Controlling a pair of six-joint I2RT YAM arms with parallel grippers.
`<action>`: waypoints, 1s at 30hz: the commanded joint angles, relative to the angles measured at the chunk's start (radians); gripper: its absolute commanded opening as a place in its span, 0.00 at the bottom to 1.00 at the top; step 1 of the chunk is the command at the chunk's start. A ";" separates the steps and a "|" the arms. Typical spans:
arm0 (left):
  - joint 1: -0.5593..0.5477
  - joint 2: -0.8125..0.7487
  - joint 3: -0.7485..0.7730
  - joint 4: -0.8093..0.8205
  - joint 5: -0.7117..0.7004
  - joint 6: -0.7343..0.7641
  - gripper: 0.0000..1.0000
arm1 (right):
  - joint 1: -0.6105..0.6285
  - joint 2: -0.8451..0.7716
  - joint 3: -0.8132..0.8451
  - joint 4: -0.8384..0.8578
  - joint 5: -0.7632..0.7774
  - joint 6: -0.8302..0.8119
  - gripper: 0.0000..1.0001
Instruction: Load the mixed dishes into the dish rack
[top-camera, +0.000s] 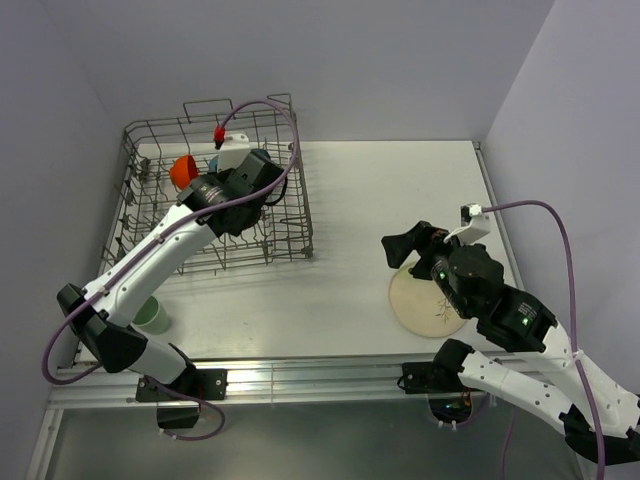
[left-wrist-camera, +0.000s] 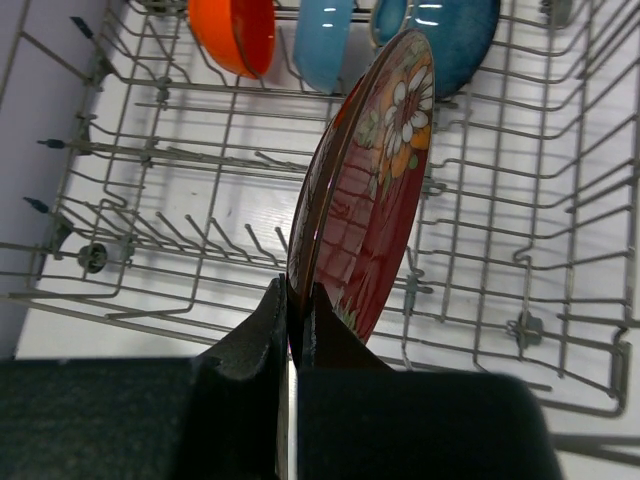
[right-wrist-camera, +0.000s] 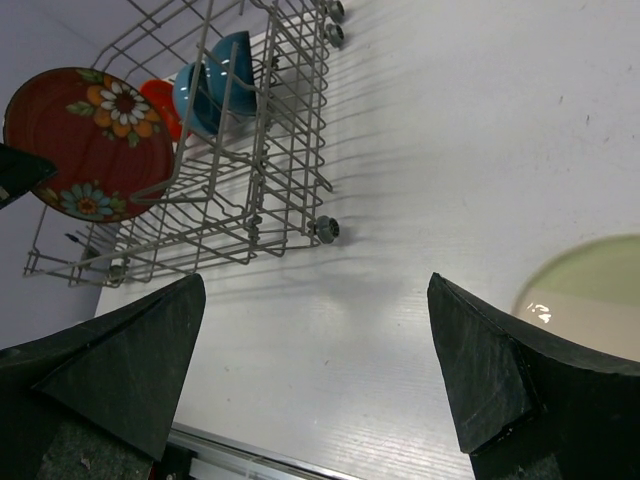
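A pale green cup is seen by the left arm's base; a large cream twig-motif plate lies beside the wide-spread right gripper. Farther off, a red floral-patterned plate is pinched by its rim in the left gripper over the grey wire dish rack, at whose far end an orange bowl, a small blue bowl and a teal bowl are stood.

Plain pale walls are boxing in a white table.
A back wall, left wall and right wall, all lilac-grey, are meeting at the table's far corners. Soft, even light is falling on the plain white top, casting faint shadows. A shiny metal rail is running along the near edge, with a grey surface lying below it.
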 joint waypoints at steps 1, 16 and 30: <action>-0.006 0.016 0.063 -0.018 -0.129 -0.033 0.00 | -0.005 -0.013 -0.008 -0.003 0.029 0.000 1.00; 0.000 0.107 0.011 0.014 -0.125 -0.026 0.00 | -0.007 0.001 -0.042 -0.058 0.022 0.037 1.00; 0.016 0.219 -0.032 0.025 -0.096 -0.052 0.00 | -0.017 -0.027 -0.077 -0.079 0.006 0.078 1.00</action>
